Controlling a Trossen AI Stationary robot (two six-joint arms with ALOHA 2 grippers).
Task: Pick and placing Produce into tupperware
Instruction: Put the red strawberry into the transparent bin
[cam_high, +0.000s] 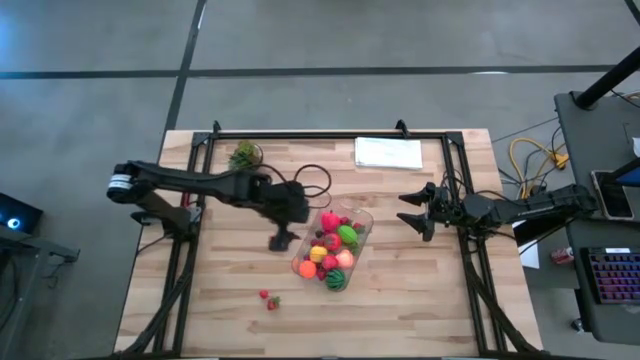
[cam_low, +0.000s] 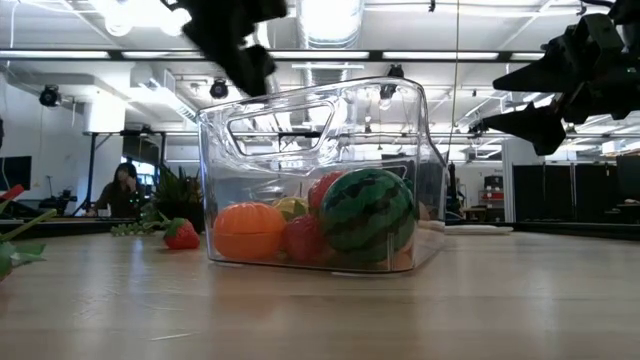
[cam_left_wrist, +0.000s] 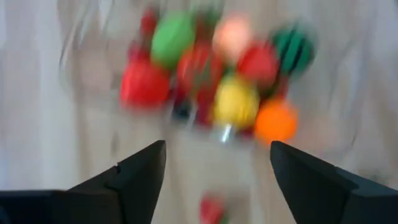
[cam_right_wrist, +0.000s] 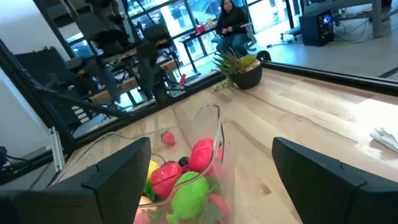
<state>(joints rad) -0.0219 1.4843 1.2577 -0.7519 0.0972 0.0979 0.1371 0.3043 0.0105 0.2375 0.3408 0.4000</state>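
A clear tub full of toy food, with two open hands beside it.

The tupperware (cam_high: 334, 250) sits near the middle of the bench (cam_high: 400, 310), and the Produce (cam_high: 331, 256) is piled inside it — a striped green melon (cam_low: 366, 214), an orange ball (cam_low: 249, 231), a yellow piece (cam_left_wrist: 235, 102) and several red ones. Three small red strawberry pieces (cam_high: 268, 298) lie on the bench, apart from the tub. The left hand (cam_high: 281, 240) hangs just beside the tub with its fingers spread and nothing in them. The right hand (cam_high: 412, 212) waits off to the other side — wide open too. A leafy plant (cam_high: 244, 155) and a white sheet (cam_high: 388, 152) rest by the far edge.
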